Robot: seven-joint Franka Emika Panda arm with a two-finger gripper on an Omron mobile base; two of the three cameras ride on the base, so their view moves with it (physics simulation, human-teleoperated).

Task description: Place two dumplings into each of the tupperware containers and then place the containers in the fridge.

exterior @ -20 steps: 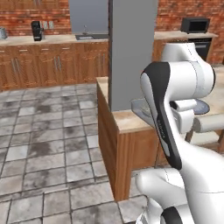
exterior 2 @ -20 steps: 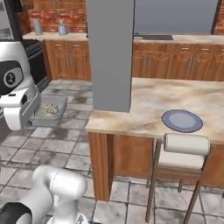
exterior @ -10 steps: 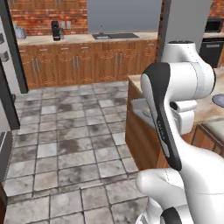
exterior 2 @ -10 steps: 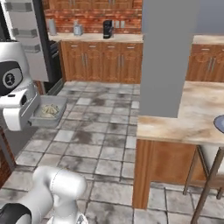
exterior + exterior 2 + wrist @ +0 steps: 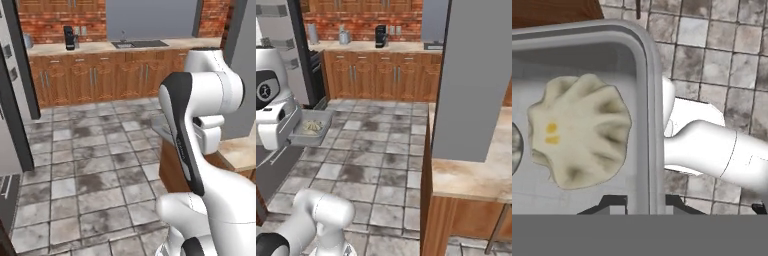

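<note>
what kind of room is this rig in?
A rendered home kitchen, by the look of it: wooden base cabinets under a long counter against a brick wall, a sink and coffee machine on that counter, grey stone floor tiles.

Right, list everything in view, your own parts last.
tub: one, grey, held over the tiled floor.
dumplings: beige, in the tub; one whole, another's edge beside it.
coffee maker: one, black, on the far counter.
canisters: two, grey, same counter.
sink: one, dark, in the far counter.
cabinets: brown wood, under that counter.
island counter: one, beige, right of the arm.
tool: one, dark tips, shut on the tub's rim.
</note>
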